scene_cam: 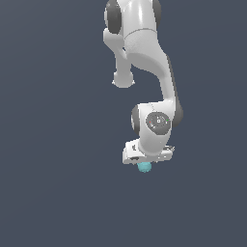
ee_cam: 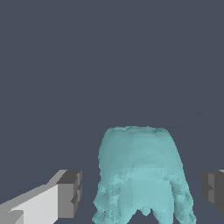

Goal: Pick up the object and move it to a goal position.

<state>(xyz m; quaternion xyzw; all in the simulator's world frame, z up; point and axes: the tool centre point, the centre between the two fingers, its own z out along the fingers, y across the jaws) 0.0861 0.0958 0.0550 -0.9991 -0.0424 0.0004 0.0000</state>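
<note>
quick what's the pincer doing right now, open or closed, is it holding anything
Pincer: open, holding nothing. Its fingers stand on either side of the teal object, with visible gaps on both sides.

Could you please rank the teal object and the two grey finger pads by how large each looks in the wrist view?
1. teal object, by far the largest.
2. The two grey finger pads: both cropped or foreshortened, so unranked.

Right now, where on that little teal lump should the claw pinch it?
Probably across its broad middle, coming straight down from above. In the wrist view the teal lump sits between the open gripper fingers, with gaps on both sides. Its smooth flanks look better to press on than its ragged, pointed end.
</note>
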